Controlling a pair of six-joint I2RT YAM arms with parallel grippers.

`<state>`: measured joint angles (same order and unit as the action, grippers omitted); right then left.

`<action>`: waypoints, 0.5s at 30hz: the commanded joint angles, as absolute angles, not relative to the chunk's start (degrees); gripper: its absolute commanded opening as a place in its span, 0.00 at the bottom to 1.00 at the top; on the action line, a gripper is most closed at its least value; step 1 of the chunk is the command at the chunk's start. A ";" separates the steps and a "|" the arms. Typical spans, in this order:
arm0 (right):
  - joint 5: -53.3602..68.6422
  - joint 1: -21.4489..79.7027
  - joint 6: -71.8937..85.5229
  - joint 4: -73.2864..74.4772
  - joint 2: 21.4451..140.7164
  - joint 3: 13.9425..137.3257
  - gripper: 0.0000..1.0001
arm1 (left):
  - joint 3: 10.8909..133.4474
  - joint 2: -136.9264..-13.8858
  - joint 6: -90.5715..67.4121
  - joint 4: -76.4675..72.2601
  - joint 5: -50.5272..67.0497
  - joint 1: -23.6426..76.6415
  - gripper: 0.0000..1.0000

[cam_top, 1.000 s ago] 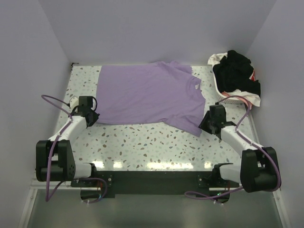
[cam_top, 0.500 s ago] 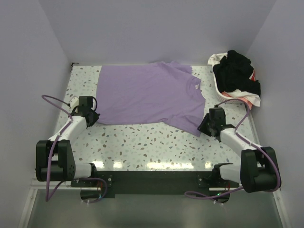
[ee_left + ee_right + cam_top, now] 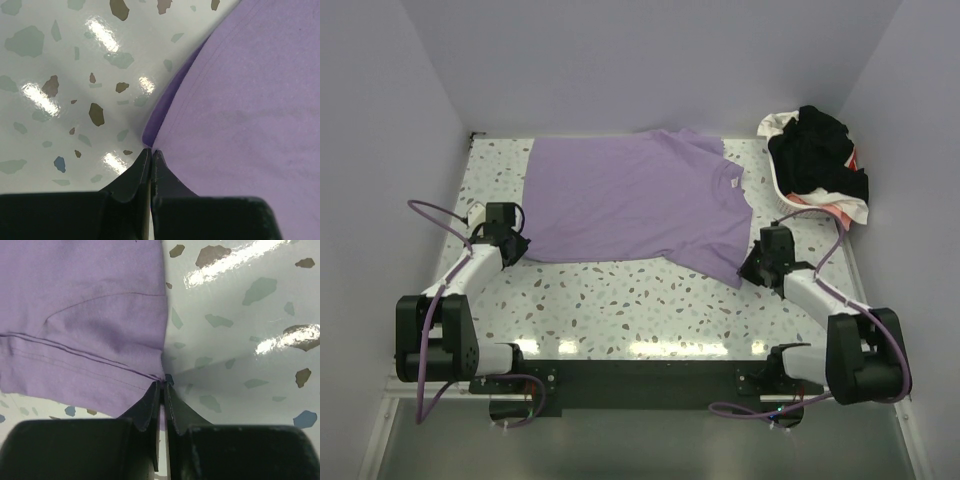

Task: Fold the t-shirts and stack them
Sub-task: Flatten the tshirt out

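Reaching low | left tool [image 3: 151, 152] pinching lilac t-shirt [image 3: 630, 205] hem corner | right tool [image 3: 163, 384] pinching sleeve edge

I work on a glossy white table [image 3: 620, 300] flecked with grey, brown and blue chips, and light lays bright glare patches [image 3: 650, 347] along its near part. Plain pale lilac-grey walls [image 3: 650, 60] rise behind the table and on both its sides. A black plate [image 3: 640, 385] runs across its near edge.
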<state>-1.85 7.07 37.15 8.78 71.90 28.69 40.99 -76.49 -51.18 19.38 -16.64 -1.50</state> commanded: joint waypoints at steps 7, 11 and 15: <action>3.77 7.38 34.46 16.16 59.86 30.32 0.05 | 39.29 -75.85 -50.45 16.00 -16.00 -1.76 0.00; 6.32 8.79 33.31 18.01 57.40 29.36 0.08 | 38.94 -76.20 -50.89 15.38 -15.47 -1.76 0.00; 7.73 8.96 32.87 19.77 55.12 27.08 0.09 | 39.02 -76.11 -51.06 15.29 -15.21 -1.84 0.00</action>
